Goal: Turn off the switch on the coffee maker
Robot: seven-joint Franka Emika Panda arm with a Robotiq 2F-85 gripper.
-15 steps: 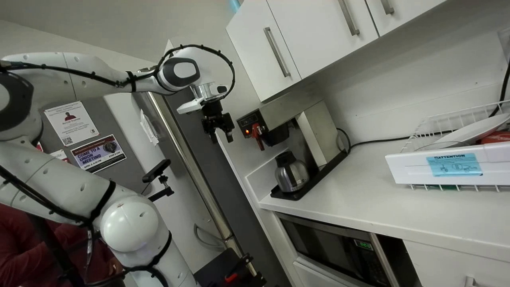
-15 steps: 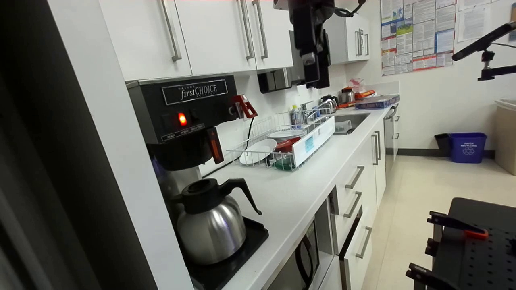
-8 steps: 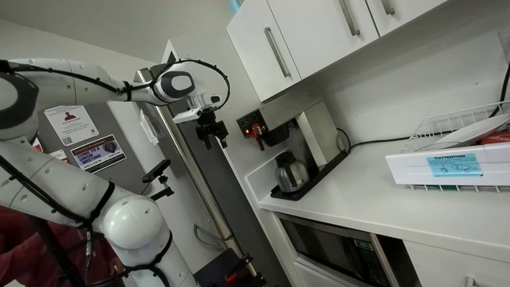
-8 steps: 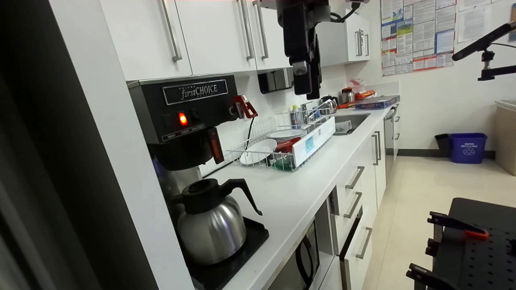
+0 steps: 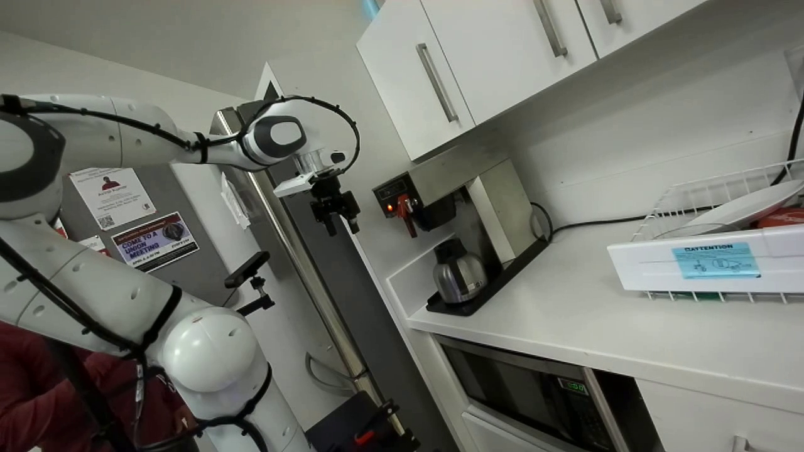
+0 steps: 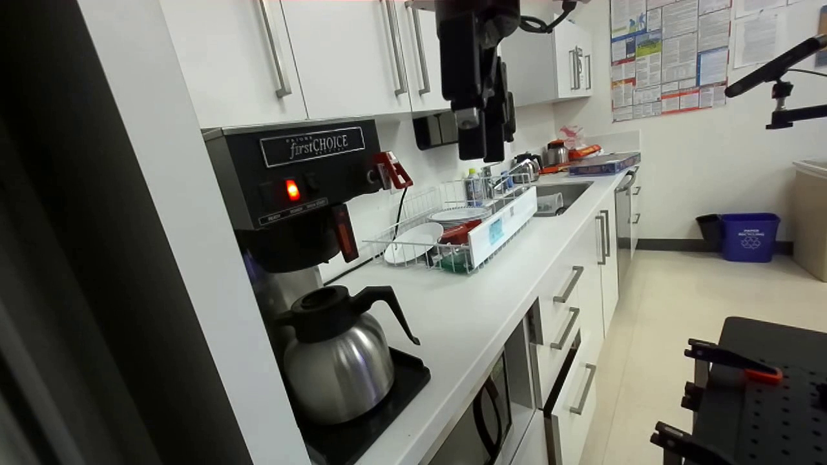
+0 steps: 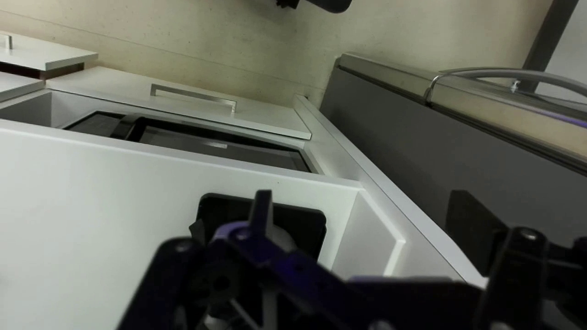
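The coffee maker, steel-bodied with a black front, shows in both exterior views [image 5: 461, 172] [image 6: 229, 174]. Its power switch glows orange-red on the front panel in both exterior views [image 5: 389, 208] [image 6: 293, 190]. Red handles stick out beside and below the panel. My gripper [image 5: 343, 228] hangs fingers down in front of the machine, apart from it, with its tips lower than the switch in that view. It also shows in an exterior view [image 6: 483, 154]. In the wrist view my gripper [image 7: 362, 201] is open, its fingers wide apart with nothing between them. The switch is out of the wrist view.
A steel carafe [image 6: 339, 371] stands on the machine's black base [image 6: 407, 374]. White cabinets [image 5: 502, 50] hang above. A white side panel [image 6: 194, 232] and the fridge [image 5: 352, 270] stand beside. A dish rack [image 5: 697, 263] sits along the counter [image 5: 540, 320].
The gripper has moved down and slightly left in both exterior views, mostly in the first half second. It stays open in view, and the switch stays lit.
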